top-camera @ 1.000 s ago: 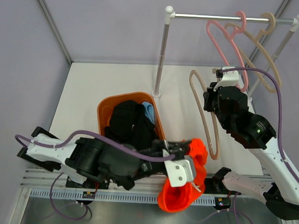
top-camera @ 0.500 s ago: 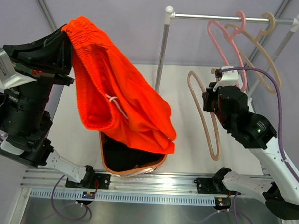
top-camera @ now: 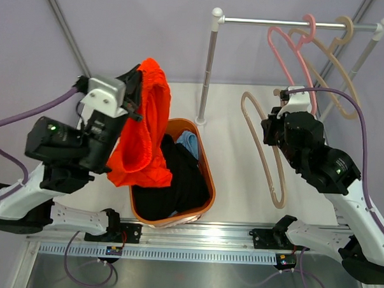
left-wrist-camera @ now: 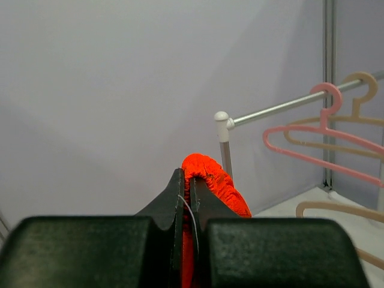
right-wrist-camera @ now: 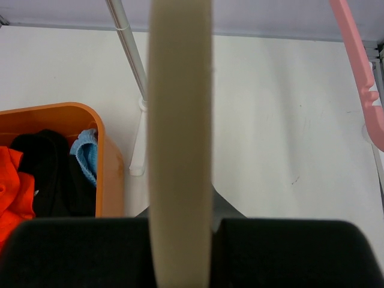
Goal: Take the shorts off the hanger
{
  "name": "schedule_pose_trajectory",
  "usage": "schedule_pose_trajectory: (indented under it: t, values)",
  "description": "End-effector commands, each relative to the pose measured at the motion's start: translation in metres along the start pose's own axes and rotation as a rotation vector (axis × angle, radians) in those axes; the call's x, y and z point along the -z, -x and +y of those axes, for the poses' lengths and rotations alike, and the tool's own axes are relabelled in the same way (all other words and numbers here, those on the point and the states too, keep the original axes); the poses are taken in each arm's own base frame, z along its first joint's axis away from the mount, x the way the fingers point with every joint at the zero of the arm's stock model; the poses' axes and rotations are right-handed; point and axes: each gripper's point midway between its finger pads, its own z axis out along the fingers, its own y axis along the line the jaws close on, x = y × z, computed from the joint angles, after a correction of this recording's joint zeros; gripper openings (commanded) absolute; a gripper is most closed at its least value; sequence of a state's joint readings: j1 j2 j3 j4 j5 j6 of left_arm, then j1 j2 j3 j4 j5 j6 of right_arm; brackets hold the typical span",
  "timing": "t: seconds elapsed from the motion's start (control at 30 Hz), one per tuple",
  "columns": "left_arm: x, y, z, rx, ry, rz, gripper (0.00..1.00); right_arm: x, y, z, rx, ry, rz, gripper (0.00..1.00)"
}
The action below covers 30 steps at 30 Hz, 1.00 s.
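The basket (top-camera: 207, 178) at lower centre contains the black shorts (top-camera: 177, 181) and light blue shorts (top-camera: 190, 142). The orange shorts (top-camera: 144, 139) are clamped in the left hand (left-wrist-camera: 187, 192), hanging over the basket's left rim. A beige hanger (top-camera: 271, 179) is gripped by the right hand (top-camera: 268, 131).

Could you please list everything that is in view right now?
orange shorts: 1, bright orange, hanging over the basket's left side
black shorts: 1, black, in the basket
blue shorts: 1, light blue, in the basket
basket: 1, orange, on the table
rack: 1, silver rail, far right
pink hanger: 1, pink, on the rack
beige hanger: 1, beige, on the rack
held hanger: 1, beige, in right claw
table: 1, white
left claw: 1, black, gripping orange shorts
right claw: 1, black, gripping held hanger
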State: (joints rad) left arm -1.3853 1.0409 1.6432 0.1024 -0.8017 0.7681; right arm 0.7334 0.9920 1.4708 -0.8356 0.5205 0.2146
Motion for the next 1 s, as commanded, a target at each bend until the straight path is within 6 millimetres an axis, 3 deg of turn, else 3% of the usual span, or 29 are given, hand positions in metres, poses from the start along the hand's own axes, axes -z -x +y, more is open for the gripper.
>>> schedule_pose_trajectory:
  t: [0.0, 0.03, 0.07, 0.1, 0.23, 0.4, 0.5, 0.53, 0.6, 0.63, 0.67, 0.73, 0.77, 0.83, 0.87, 0.97]
  values:
    - [-0.018, -0.012, -0.025, 0.111, -0.103, 0.035, 0.0, 0.014, 0.016, 0.003, -0.039, 0.037, -0.039, 0.0]
    - [-0.02, -0.022, -0.027, 0.093, -0.119, 0.083, 0.0, 0.015, 0.016, 0.002, -0.042, 0.04, -0.039, 0.0]
    - [-0.023, -0.009, -0.015, 0.16, -0.1, 0.073, 0.0, 0.016, 0.015, 0.001, -0.043, 0.038, -0.037, 0.0]
    - [-0.033, -0.019, -0.013, 0.145, -0.082, 0.107, 0.0, 0.019, 0.017, 0.0, -0.048, 0.04, -0.043, 0.0]
    - [-0.038, -0.041, -0.001, 0.164, -0.022, 0.2, 0.0, 0.025, 0.018, -0.002, -0.058, 0.046, -0.051, 0.0]
    - [-0.036, -0.093, 0.02, 0.267, 0.052, 0.35, 0.0, 0.025, 0.016, 0.0, -0.058, 0.055, -0.04, 0.0]
    - [-0.02, -0.123, 0.028, 0.349, 0.114, 0.405, 0.0, 0.028, 0.014, -0.001, -0.062, 0.065, -0.04, 0.0]
    - [-0.012, -0.153, 0.019, 0.347, 0.113, 0.466, 0.0, 0.028, 0.015, -0.001, -0.064, 0.064, -0.043, 0.0]
    - [0.008, -0.155, 0.018, 0.431, 0.117, 0.448, 0.0, 0.03, 0.015, -0.003, -0.061, 0.063, -0.049, 0.0]
    - [0.019, -0.185, 0.008, 0.433, 0.11, 0.511, 0.0, 0.03, 0.014, -0.004, -0.056, 0.061, -0.046, 0.0]
    - [0.029, -0.187, 0.005, 0.487, 0.11, 0.511, 0.01, 0.03, 0.014, -0.003, -0.052, 0.061, -0.045, 0.0]
    - [0.043, -0.21, -0.01, 0.547, 0.087, 0.569, 0.0, 0.03, 0.015, -0.003, -0.037, 0.061, -0.039, 0.0]
    - [0.059, -0.238, -0.02, 0.551, 0.081, 0.632, 0.0, 0.029, 0.014, -0.004, -0.03, 0.057, -0.036, 0.0]
    - [0.075, -0.262, -0.035, 0.589, 0.048, 0.682, 0.0, 0.028, 0.015, -0.005, -0.01, 0.05, -0.038, 0.0]
    - [0.092, -0.293, -0.044, 0.602, 0.06, 0.752, 0.0, 0.028, 0.016, -0.006, -0.005, 0.049, -0.042, 0.0]
    - [0.116, -0.319, -0.054, 0.63, 0.052, 0.81, 0.06, 0.024, 0.017, -0.005, 0.02, 0.044, -0.049, 0.0]
